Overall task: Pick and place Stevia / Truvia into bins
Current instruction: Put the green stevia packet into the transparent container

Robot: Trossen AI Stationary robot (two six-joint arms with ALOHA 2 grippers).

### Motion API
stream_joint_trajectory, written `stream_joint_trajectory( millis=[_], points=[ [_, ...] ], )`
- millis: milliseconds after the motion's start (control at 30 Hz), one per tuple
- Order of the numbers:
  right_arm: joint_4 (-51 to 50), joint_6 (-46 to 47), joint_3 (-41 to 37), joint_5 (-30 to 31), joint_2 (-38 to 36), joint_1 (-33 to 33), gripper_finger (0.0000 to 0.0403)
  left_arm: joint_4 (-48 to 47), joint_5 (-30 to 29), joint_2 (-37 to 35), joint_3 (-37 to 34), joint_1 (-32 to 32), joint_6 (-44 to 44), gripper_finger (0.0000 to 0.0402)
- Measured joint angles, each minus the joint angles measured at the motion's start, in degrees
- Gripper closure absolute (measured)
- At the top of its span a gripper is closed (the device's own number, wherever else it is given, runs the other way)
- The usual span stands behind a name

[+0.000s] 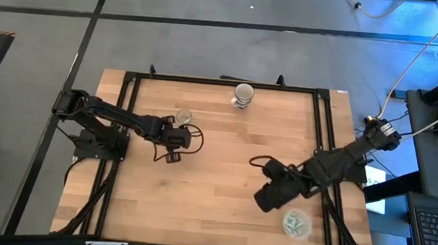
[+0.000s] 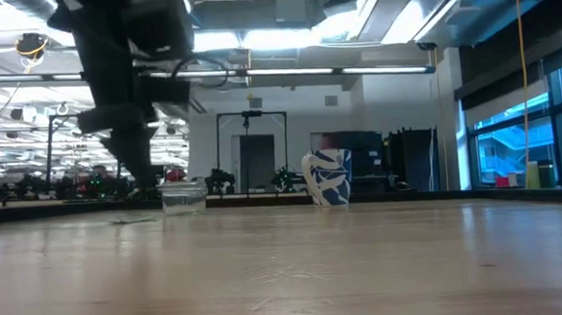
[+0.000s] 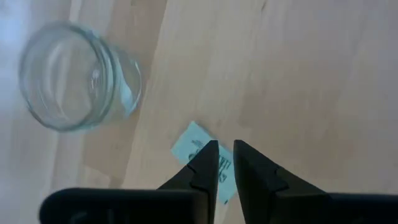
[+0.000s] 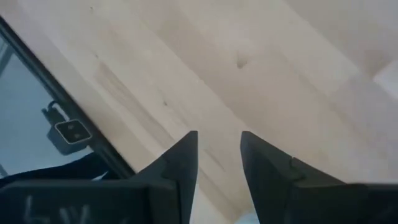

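Note:
One white sachet with green print (image 3: 194, 144) lies flat on the wood beside a small clear jar (image 3: 74, 76). In the low view it shows as a thin flat shape (image 2: 129, 221). My left gripper (image 3: 226, 152) hangs above it at mid-table left (image 1: 172, 154), fingers pointing down with only a narrow gap between them, clear of the table. A wide clear tub (image 1: 297, 223) near the right front corner has several sachets lying in it. My right gripper (image 1: 262, 197) hovers open just left of that tub, over bare wood (image 4: 219, 143).
The small clear jar (image 1: 183, 118) stands upright just beyond the left gripper. A white cup with blue pattern (image 1: 242, 95) stands by the far edge. The black table frame (image 4: 74, 134) runs along the table's edge near the right gripper. Bare wood spans the middle.

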Motion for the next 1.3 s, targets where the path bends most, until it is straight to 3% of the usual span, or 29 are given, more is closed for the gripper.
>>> stream_joint_trajectory(
  millis=[300, 467, 933, 1300],
  points=[
    [4.93, -10.22, -0.05, -0.93, 0.03, -4.6, 0.0277, 7.15, 3.7, 0.43, -5.96, 3.14, -1.65, 0.039],
    [5.79, -10.41, -0.05, -1.41, 0.03, -5.08, 0.0277, 11.47, 5.67, 0.45, -8.32, 3.93, -1.65, 0.0397],
    [6.36, -11.77, -0.05, -1.54, 0.03, -5.06, 0.0277, 12.23, 5.65, 2.16, -9.71, 4.05, -1.89, 0.0398],
    [6.73, -13.38, -0.05, -1.28, 0.05, -5.06, 0.0277, 21.06, 13.29, 5.52, -9.71, 0.79, -2.46, 0.04]
  ],
)
